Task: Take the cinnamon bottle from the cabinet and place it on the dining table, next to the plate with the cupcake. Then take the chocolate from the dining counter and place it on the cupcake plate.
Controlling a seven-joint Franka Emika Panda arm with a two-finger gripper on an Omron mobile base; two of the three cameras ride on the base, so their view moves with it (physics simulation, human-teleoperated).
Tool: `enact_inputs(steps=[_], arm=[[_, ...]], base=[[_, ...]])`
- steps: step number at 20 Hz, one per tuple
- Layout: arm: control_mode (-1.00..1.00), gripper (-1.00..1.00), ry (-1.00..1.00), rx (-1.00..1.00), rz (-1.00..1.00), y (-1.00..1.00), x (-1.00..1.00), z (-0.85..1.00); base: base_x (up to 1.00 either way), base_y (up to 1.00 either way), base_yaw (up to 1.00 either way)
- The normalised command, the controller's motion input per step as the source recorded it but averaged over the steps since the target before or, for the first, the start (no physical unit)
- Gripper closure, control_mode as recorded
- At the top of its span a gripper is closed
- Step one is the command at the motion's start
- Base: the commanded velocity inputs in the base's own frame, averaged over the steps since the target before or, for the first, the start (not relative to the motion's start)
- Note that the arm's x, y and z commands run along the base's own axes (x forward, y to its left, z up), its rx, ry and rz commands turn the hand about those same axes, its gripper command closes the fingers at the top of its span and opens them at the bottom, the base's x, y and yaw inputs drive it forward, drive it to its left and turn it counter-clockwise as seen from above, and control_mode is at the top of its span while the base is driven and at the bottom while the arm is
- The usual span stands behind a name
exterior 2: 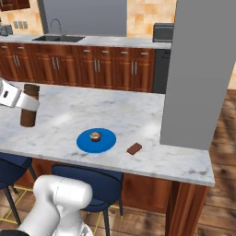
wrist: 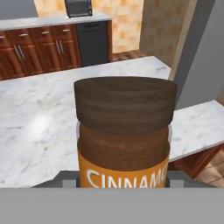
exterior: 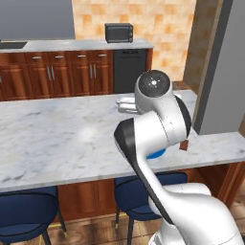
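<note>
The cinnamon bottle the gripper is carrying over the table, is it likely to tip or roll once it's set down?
The cinnamon bottle looks tall and slim, so it would probably tip easily if nudged near its cap. Once on its side, its round body would likely roll across the smooth table. It seems rigid, so the gripper shouldn't deform it.

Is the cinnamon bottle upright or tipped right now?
Upright. In the right base view the cinnamon bottle stands vertical in the gripper over the dining table; the hand view shows its cap level.

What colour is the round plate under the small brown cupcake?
Bright blue round plate, clearest in the right base view.
</note>
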Motion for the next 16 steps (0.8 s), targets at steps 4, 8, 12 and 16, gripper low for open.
enact_inputs(steps=[4,8,12,16], arm=[[-1.00,1.00,0.00,0.00,-0.01,0.00,0.48,-0.52],[-1.00,1.00,0.00,0.00,-0.02,0.00,0.62,-0.56],[-1.00,1.00,-0.06,-0.08,-0.01,0.14,0.42,-0.70],[-1.00,1.00,-0.13,-0.19,0.00,0.34,0.46,-0.89]], base=[[0.00,0.00,0.00],[0.00,0.00,0.00],[0.00,0.00,0.00],[0.00,0.00,0.00]])
